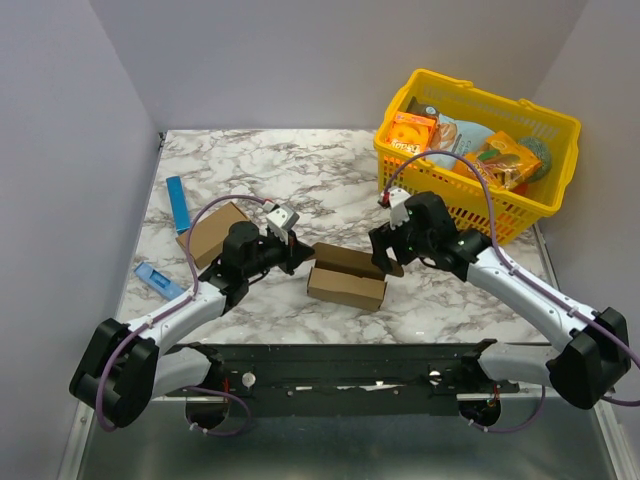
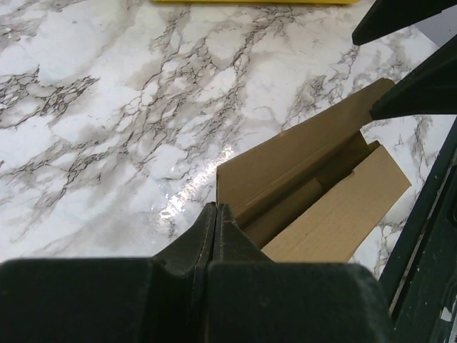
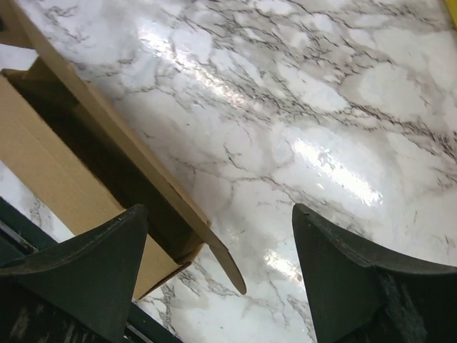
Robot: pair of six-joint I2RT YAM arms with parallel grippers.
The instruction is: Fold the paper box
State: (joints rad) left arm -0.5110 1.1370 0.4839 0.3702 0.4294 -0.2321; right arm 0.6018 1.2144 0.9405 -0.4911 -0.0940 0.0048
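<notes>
The paper box (image 1: 346,285) is a plain brown carton lying mid-table with its long lid (image 1: 345,258) raised. My left gripper (image 1: 297,250) is at the box's left end. In the left wrist view its jaws (image 2: 216,207) are pressed together right at the lid's near corner, and the edge of the box (image 2: 321,214) runs into the seam between them. My right gripper (image 1: 388,260) is at the box's right end and stands open (image 3: 220,209). The lid's rounded tuck flap (image 3: 228,261) pokes between its fingers without touching either. The box (image 3: 43,164) sits behind the left finger.
A second brown carton (image 1: 212,232) lies behind my left arm. Two blue items (image 1: 178,203) (image 1: 158,280) lie near the table's left edge. A yellow basket (image 1: 545,205) with orange snack packs stands at the back right, close to my right arm.
</notes>
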